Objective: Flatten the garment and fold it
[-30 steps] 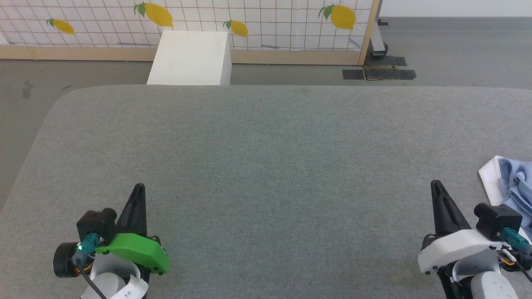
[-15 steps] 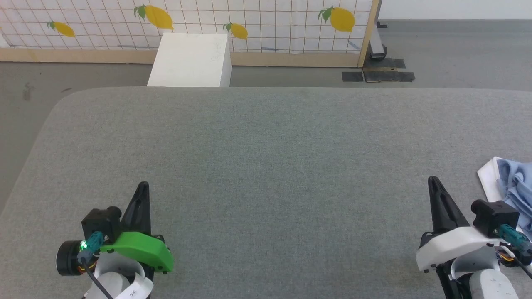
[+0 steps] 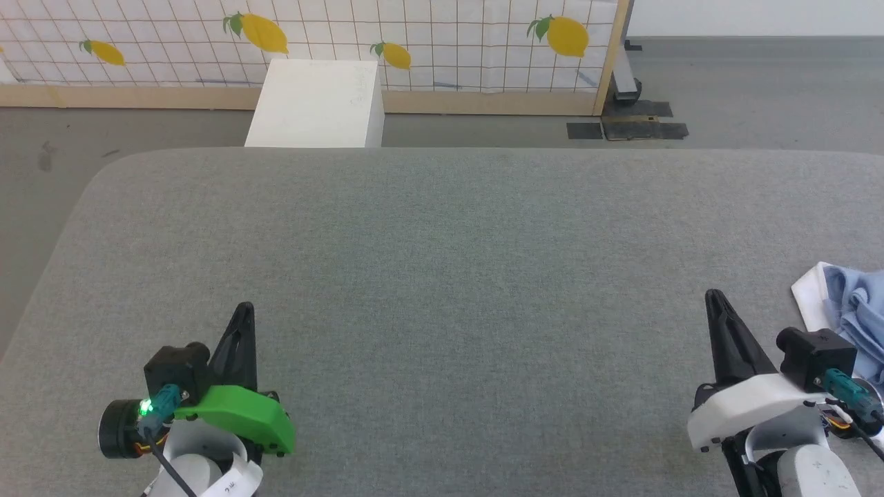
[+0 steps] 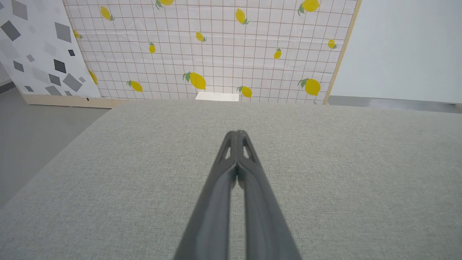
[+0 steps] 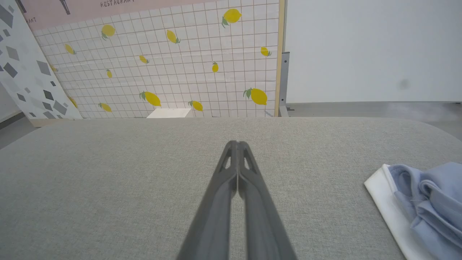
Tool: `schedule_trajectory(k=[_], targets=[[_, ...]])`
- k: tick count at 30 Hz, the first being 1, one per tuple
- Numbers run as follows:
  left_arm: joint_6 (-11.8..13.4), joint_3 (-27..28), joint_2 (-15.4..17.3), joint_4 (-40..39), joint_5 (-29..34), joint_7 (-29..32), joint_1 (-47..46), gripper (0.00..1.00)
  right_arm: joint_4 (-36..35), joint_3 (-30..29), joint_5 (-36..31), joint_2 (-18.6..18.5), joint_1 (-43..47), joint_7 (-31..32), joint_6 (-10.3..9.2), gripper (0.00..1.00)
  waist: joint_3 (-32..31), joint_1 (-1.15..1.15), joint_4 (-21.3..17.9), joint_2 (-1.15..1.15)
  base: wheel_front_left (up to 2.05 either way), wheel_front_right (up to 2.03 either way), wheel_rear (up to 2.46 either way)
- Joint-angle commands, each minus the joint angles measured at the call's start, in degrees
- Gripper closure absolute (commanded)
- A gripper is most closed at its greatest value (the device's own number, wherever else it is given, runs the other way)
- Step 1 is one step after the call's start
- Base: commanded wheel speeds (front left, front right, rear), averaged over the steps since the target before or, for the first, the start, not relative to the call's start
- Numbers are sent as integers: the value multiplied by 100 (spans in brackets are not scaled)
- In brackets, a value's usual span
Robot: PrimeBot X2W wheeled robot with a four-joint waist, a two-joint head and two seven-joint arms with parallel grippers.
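Note:
The garment (image 3: 853,310) is a light blue crumpled shirt, lying bunched on something white and straight-edged at the right edge of the grey padded table (image 3: 442,276); the picture edge cuts it off. The right wrist view has the garment (image 5: 426,202) at its lower right. My right gripper (image 3: 711,298) is shut and empty, just left of the garment and apart from it; its closed tips (image 5: 236,144) hover over bare table. At the lower left my left gripper (image 3: 246,308) is shut too, holding nothing, its tips (image 4: 236,133) pressed together above the table.
A white box (image 3: 314,103) stands on the floor behind the table's far edge. Behind it runs a lemon-patterned screen (image 3: 414,34) with a wooden frame. Grey floor (image 3: 41,179) lies to the left past the table's rounded corner.
The head camera has shifted slightly, so the whole scene sits a little lower. Both grippers stay shut, and the garment lies as before.

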Motion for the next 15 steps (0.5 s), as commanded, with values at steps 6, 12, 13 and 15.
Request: schedule_trajectory(k=[6, 12, 13, 15], targets=[[-10, 72, -84, -124, 191, 108, 125, 100, -110, 45, -113, 2, 140, 53, -3, 100, -16, 0, -3, 0, 0, 0, 0], [-12, 111, -136, -203, 287, 177, 161, 100, -174, 75, -155, 2, 161, 91, -3, 100, -30, 0, -5, 0, 0, 0, 0], [-12, 117, -144, -215, 301, 187, 166, 100, -183, 79, -161, 2, 164, 97, -4, 100, -32, 0, -6, 0, 0, 0, 0], [-12, 130, -161, -242, 334, 210, 178, 100, -204, 89, -176, 3, 171, 110, -4, 100, -37, 0, -7, 0, 0, 0, 0]])
